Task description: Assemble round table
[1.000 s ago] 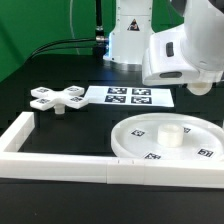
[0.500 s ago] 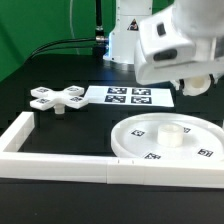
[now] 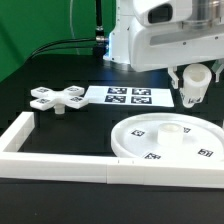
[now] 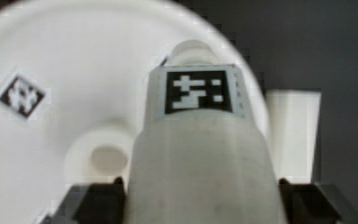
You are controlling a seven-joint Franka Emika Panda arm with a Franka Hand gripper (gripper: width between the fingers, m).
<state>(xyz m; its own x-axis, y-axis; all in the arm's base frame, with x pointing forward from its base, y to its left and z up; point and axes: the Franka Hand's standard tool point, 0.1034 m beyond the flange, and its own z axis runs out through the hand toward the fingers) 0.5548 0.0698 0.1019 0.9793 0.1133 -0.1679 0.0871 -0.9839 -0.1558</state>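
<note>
- The gripper (image 3: pixel 193 96) is clamped on the short leg (image 3: pixel 195 79).
- The leg hangs above the round disc (image 3: pixel 130 140).
- The cross piece (image 3: pixel 58 97) lies on the exterior view's left.

Arm (image 3: pixel 165 40) sits at the top of the exterior view, white wrist pointing approx. straight down. Tool (image 3: pixel 193 93) hangs below it, off the tabletop, dark fingers (image 4: pixel 91 204) clamped either side of the leg (image 3: pixel 196 78), held upright betw. them.
</note>
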